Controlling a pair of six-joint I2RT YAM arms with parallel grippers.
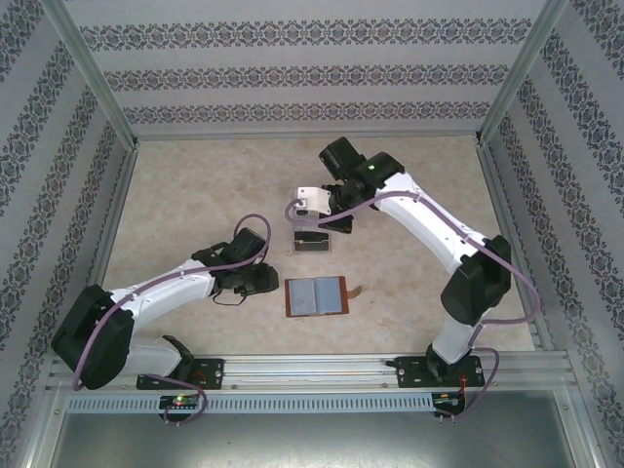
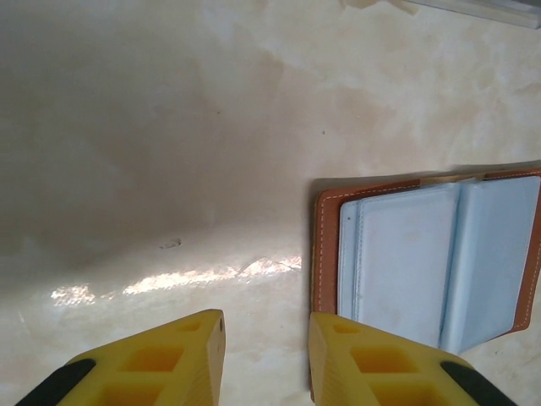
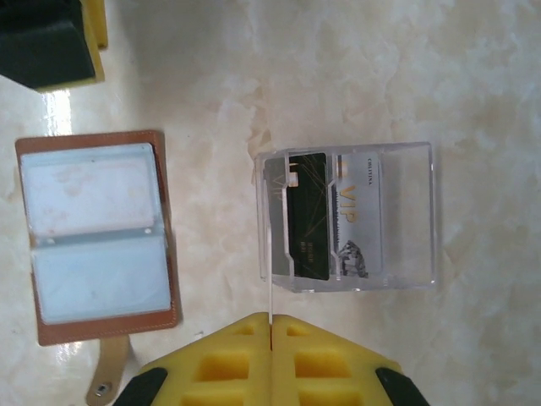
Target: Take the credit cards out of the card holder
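The reddish-brown leather card holder lies open on the marbled counter, just beside the parted, empty left fingers. The closed right fingers are near the flat credit cards in a clear tray.

Card holder lies open on the table, bluish lining up. I've got the left gripper just beside its left edge, the right gripper at the clear tray.

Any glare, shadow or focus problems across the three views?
Left wrist: glare streak on the table, shadow across the upper left, card holder sharp. Right wrist: clear tray reflects little, print on the credit cards is readable. Top external: even light, soft shadows.
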